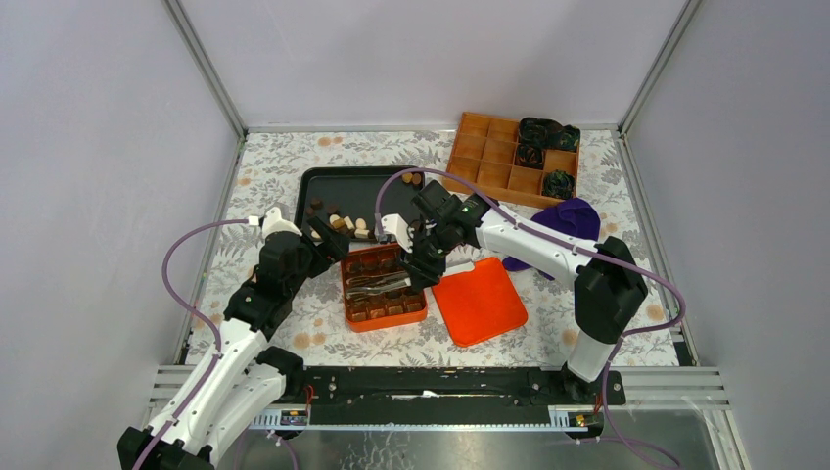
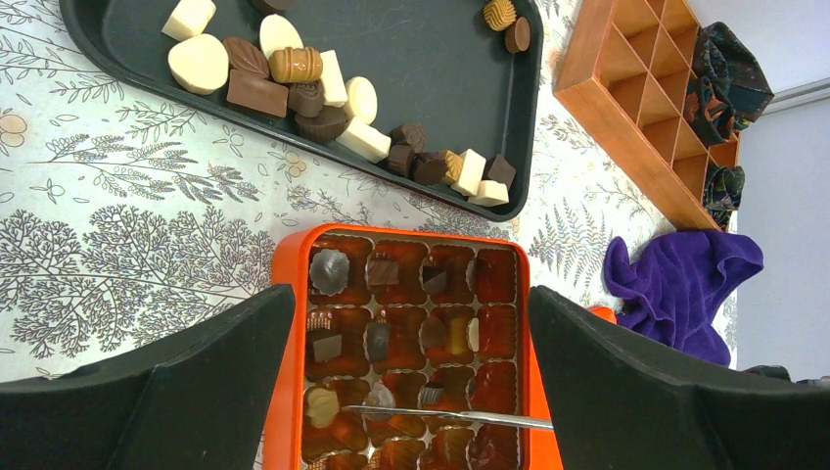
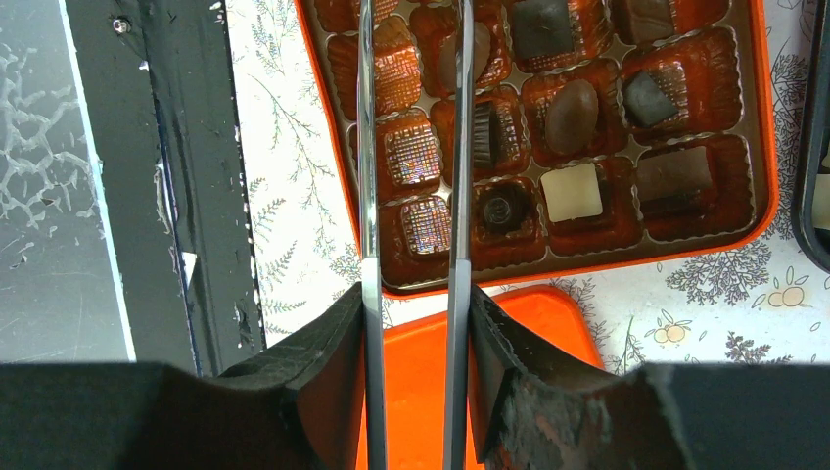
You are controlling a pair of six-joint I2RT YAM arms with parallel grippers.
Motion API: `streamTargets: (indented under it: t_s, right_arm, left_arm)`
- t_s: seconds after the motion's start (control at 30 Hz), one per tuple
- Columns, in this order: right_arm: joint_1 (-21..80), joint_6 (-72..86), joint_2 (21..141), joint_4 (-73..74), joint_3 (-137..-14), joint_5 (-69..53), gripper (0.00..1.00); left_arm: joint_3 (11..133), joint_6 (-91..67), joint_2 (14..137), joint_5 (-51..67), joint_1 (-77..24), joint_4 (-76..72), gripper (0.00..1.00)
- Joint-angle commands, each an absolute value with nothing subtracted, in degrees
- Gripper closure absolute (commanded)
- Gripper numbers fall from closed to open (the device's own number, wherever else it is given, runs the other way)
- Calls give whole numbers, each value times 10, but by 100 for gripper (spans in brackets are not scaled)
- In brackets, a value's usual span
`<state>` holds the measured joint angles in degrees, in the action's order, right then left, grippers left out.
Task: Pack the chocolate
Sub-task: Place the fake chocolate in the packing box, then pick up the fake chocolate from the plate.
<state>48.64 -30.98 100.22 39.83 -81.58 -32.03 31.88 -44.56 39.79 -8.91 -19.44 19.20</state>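
One black tray (image 2: 440, 78): loose chocolate (image 2: 323, 98) heaped toward near left corner, two pieces apart at far edge. One orange box (image 2: 391, 231), partly filled. Spread wide over box: left gripper (image 2: 408, 304). Pinching one pair of tweezers (image 3: 364, 147): right gripper (image 3: 416, 304).

Bright, even, diffuse light; shadows soft and faint. Glare streaks the metal tweezers (image 3: 367, 147) and foil cups (image 3: 411, 152). Nearest foreground in the 2 wrist views seems slightly soft.
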Motion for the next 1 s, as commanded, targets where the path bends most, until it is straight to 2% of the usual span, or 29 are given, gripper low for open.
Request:
streamTargets:
  t_s: [0.0, 0.37, 0.73, 0.97]
  right_arm:
    - [491, -303, 992, 390, -846, -331, 57]
    - [473, -297, 1000, 411, -889, -356, 58]
    - [364, -295, 1012, 413, -918, -373, 58]
    - [319, -347, 1022, 397, -904, -293, 58]
  left_arm:
    - [315, -450, 390, -87, -192, 164, 4]
    - [319, -448, 386, -89, -191, 170, 4]
    - [323, -443, 390, -90, -191, 172, 4]
    - [326, -440, 398, -85, -192, 167, 4]
